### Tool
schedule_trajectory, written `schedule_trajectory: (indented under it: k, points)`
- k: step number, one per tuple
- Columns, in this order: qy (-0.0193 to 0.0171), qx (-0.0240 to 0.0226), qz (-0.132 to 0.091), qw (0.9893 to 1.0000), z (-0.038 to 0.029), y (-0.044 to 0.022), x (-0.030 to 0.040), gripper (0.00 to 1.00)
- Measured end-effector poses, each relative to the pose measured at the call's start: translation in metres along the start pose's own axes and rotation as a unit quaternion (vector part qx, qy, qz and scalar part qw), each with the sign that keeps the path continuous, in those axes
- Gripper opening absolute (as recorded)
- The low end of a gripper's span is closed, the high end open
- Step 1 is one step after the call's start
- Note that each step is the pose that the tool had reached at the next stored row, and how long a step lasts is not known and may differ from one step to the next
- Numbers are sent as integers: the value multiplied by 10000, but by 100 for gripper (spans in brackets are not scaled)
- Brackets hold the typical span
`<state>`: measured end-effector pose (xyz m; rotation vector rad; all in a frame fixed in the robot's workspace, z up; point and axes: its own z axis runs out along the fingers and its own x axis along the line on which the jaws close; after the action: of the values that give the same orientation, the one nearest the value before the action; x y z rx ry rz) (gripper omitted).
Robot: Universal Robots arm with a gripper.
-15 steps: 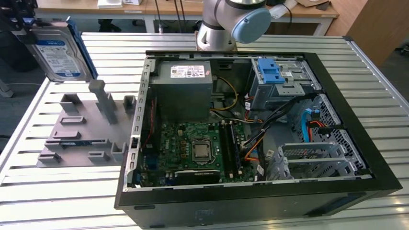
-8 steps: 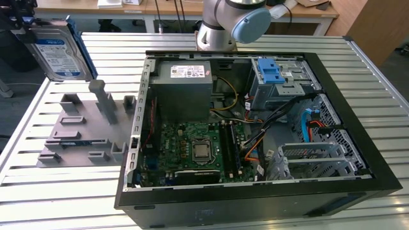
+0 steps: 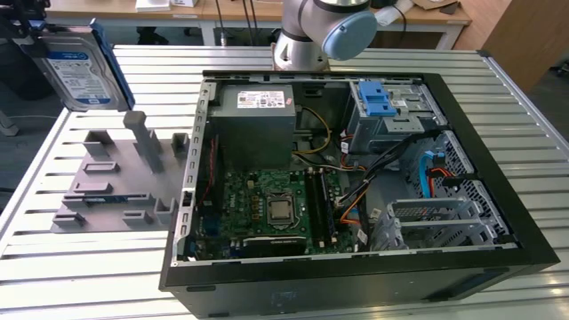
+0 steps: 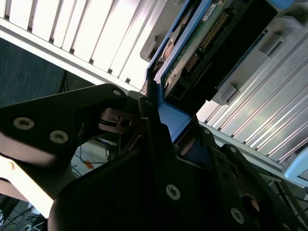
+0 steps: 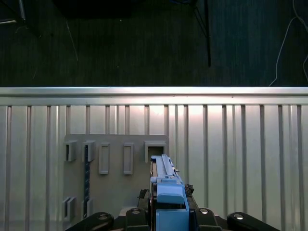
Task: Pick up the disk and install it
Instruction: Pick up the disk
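The disk (image 3: 82, 67), a silver drive with a white-and-blue label in a blue carrier bracket, hangs upright in the air at the exterior view's upper left, above the grey holder plate (image 3: 106, 183). My gripper (image 3: 37, 35) is shut on its top edge. In the first wrist view the disk (image 5: 166, 185) is seen edge-on over the holder plate (image 5: 115, 187), with my gripper (image 5: 166, 214) clamped around it. In the second wrist view the black fingers (image 4: 149, 120) press on the blue bracket, and the disk's (image 4: 202, 43) circuit board side faces the camera.
An open computer case (image 3: 494, 200) lies on the slatted metal table (image 3: 106, 267). Inside are the motherboard (image 3: 276, 210), a grey power supply (image 3: 256, 123) and a drive cage with a blue latch (image 3: 377, 100). The arm's base (image 3: 307, 40) stands behind the case.
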<state>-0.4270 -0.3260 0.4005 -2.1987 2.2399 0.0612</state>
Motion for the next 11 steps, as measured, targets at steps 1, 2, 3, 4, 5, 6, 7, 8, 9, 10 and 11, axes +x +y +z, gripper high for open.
schedule_trajectory:
  k: [1, 2, 3, 4, 5, 6, 7, 8, 9, 10, 11]
  points:
    - [0, 0, 0, 10000, -7, 0, 0, 36]
    - [0, 0, 0, 10000, -14, 0, 0, 36]
    - [0, 0, 0, 10000, -23, 1, -1, 36]
    - [0, 0, 0, 10000, -33, 1, -1, 36]
    - [0, 0, 0, 10000, -43, 1, -1, 36]
    - [0, -1, 0, 10000, -55, 1, -2, 36]
    - [0, -1, 0, 10000, -68, 2, -2, 36]
    - [0, 0, 0, 10000, -82, 2, -2, 36]
    - [0, 0, 0, 10000, -97, 3, -3, 36]
    - [0, 0, 0, 10000, -114, 3, -3, 36]
    - [0, 0, 0, 10000, -130, 4, -4, 36]
